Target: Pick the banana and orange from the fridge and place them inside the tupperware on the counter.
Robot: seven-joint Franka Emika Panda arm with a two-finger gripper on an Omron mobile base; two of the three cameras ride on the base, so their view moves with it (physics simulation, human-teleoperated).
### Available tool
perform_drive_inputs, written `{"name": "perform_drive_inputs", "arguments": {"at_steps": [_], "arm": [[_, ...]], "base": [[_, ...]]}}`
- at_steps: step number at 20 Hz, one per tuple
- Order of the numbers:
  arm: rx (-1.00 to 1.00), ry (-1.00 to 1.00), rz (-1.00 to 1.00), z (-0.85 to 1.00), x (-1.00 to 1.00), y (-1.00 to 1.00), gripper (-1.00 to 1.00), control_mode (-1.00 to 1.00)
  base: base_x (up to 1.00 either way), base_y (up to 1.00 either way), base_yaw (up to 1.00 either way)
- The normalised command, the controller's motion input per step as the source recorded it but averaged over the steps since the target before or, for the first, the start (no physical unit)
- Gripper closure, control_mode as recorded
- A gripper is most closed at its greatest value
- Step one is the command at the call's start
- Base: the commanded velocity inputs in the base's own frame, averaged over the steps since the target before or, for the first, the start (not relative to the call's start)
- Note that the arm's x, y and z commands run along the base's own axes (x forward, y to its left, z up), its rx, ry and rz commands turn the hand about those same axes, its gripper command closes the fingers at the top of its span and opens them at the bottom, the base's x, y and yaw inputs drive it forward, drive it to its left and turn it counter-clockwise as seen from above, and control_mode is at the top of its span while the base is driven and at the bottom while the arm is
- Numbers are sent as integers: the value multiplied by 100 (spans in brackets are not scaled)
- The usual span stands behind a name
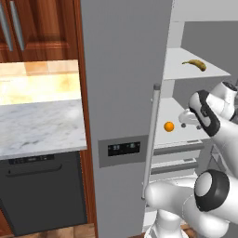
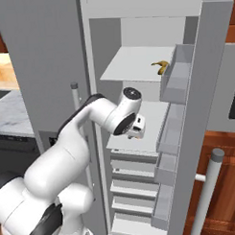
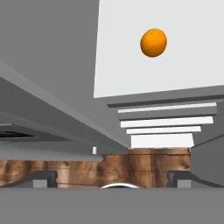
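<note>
White arm reaches into fridge (image 2: 193,21), end effector (image 1: 185,119) wide open, holding nothing; orange (image 1: 169,126) near it on middle shelf, banana (image 1: 195,64) shelf above; next: close on orange

This is a home kitchen: a tall grey fridge (image 1: 123,93) stands open showing white shelves, beside a marble worktop (image 1: 39,125) over a dark dishwasher (image 1: 44,190), with reddish-brown wooden cabinets (image 1: 42,28) above and a wooden floor below.
</note>
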Motion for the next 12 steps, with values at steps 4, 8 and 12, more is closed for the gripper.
{"name": "perform_drive_inputs", "arguments": {"at_steps": [4, 8, 12], "arm": [[0, 0, 0, -25, 35, -9, -100, -100], [2, 0, -6, -22, 38, -1, -100, -100], [12, 0, -21, -21, 33, -5, -100, -100]], "base": [[0, 0, 0], [0, 0, 0], [0, 0, 0]]}}
